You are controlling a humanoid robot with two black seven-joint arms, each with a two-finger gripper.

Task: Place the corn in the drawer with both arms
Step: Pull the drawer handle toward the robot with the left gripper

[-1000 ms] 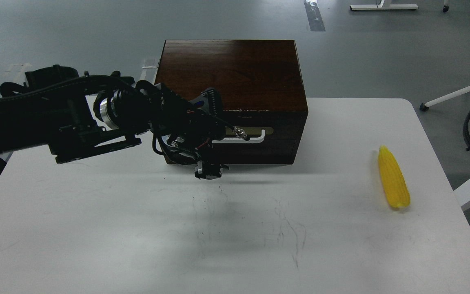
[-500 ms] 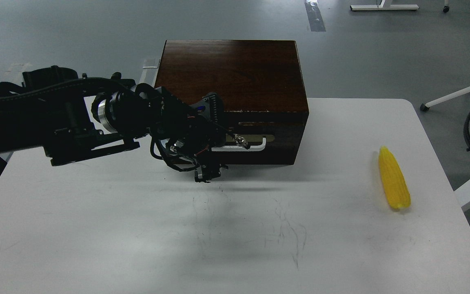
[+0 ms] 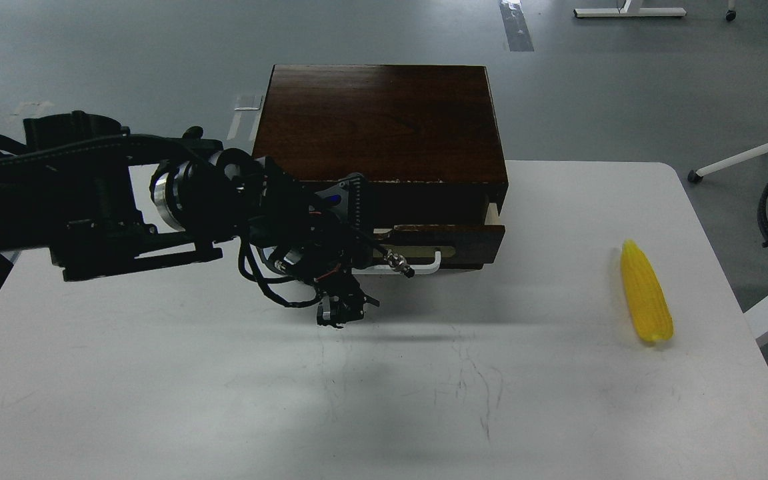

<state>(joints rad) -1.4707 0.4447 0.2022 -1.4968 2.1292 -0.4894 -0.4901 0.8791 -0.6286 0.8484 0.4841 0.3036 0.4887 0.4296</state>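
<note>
With the drawer (image 3: pixel 447 237) partly open at frame centre, the left gripper (image 3: pixel 357 263) sits at its white handle (image 3: pixel 424 265); finger spacing cannot be determined. The corn (image 3: pixel 646 301) lies at right on the table (image 3: pixel 157 387).

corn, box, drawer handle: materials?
Corn: likely plastic, going by its uniform bright yellow and faint sheen. Box: dark stained wood with visible grain, semi-gloss, pale chips along the front top edge. Drawer handle: white bar, either painted metal or plastic; I cannot tell which.
</note>
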